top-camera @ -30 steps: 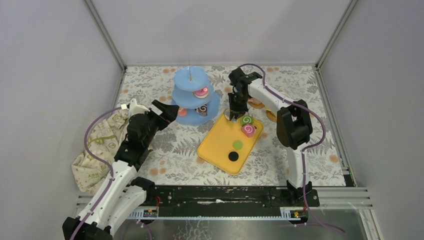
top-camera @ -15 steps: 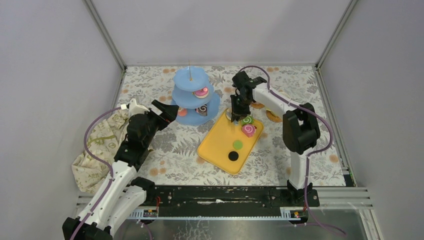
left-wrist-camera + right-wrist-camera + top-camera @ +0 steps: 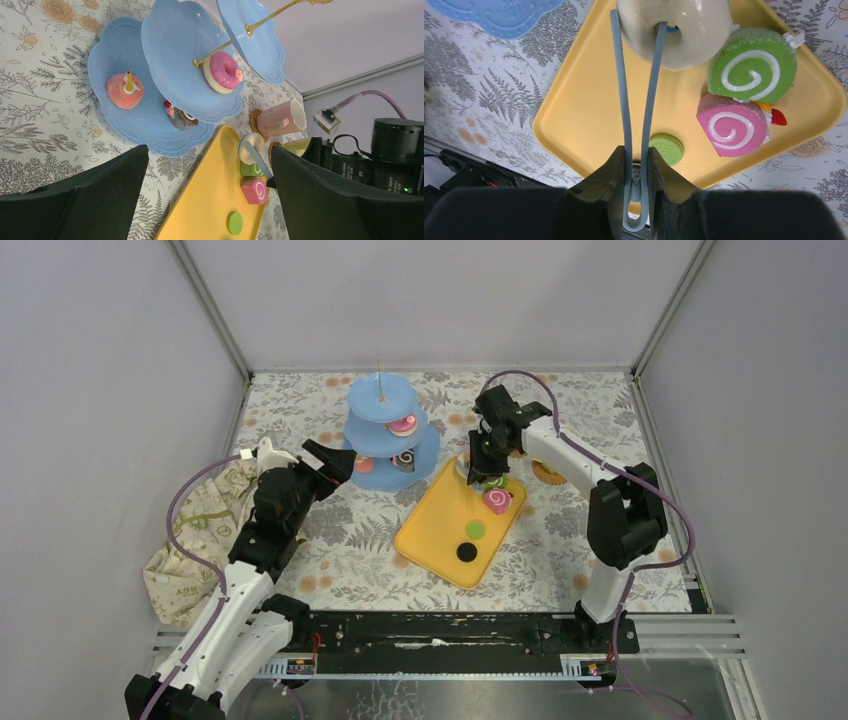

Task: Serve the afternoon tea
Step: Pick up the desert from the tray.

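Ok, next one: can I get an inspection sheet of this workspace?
Surface: floral tablecloth, flat.
Job's things: blue stand holds pink donut, orange cake, brown cake; green roll, pink roll, green cookie, black cookie on yellow tray; pink mug, yellow mug beyond it.
Clutter: crumpled cloth at left edge.
Tools: left tool open, empty, beside stand; right tool shut on tongs pinching white donut at tray's far corner.
Cables: purple cable along each arm.
Surroundings: grey walls, metal frame.

White-shelled left arm (image 3: 235,592) and right arm (image 3: 570,452) — black joints, purple cables (image 3: 180,508) looping alongside.
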`<state>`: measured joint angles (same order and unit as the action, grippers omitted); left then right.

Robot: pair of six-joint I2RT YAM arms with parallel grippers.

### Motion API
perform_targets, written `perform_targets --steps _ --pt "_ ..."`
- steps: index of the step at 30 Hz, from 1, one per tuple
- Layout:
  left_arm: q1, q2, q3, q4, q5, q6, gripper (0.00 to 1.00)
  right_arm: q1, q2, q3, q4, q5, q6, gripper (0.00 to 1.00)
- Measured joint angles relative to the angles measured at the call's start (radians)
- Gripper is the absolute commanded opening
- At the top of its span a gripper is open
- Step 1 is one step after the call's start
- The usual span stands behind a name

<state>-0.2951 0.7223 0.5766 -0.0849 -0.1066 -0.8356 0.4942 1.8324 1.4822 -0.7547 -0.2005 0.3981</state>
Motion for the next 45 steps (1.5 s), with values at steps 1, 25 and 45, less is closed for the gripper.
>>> perform_targets --steps 1,25,45 --pt "0.0 0.0 0.0 0.0 -0.002 0.001 1.0 0.0 -0.011 -0.002 0.004 0.0 0.0 0.0" --pt "0.0 0.018 0.0 -0.028 -0.031 0.017 1.0 0.0 -0.184 -0.107 0.06 0.001 0.0 0.0" --pt "0.0 0.048 0.0 -0.027 -0.031 0.016 1.0 0.196 -0.249 -0.135 0.069 0.071 0.047 0.0"
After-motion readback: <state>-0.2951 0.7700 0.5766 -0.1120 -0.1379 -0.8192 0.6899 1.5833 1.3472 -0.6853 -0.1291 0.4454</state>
